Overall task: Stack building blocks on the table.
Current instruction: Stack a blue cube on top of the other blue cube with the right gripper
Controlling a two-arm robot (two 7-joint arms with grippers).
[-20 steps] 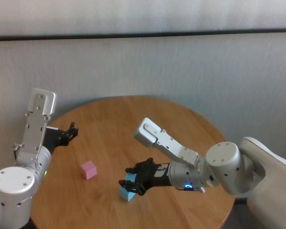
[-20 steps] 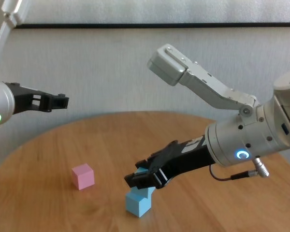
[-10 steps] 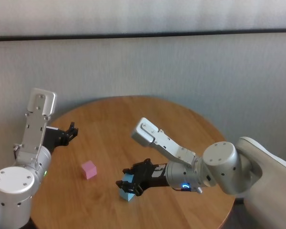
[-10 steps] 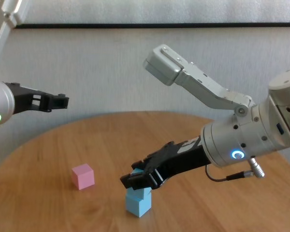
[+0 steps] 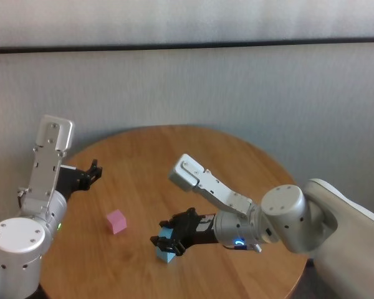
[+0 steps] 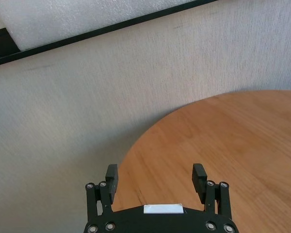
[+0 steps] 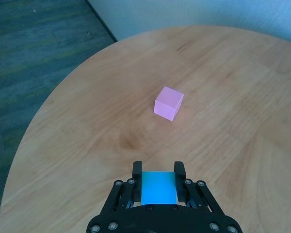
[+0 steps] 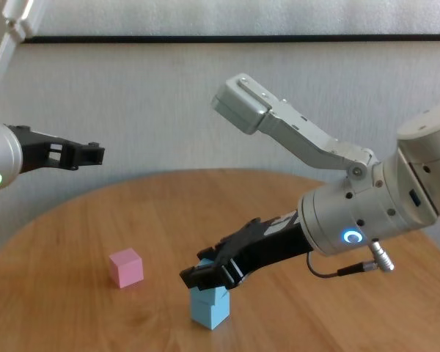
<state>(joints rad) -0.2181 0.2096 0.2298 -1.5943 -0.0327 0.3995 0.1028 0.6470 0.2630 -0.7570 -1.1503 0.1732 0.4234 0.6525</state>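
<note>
Right claw clamped on upper blue block, square atop lower blue block, left claw apart

The head view looks down from above onto the round counter, both arms and the wall behind. The chest view sits lower, near counter height, looking forward. Both share the pink block and the stacked blue blocks. The right wrist view looks closely down past its end effector; the left wrist view faces the counter's edge and wall.
</note>
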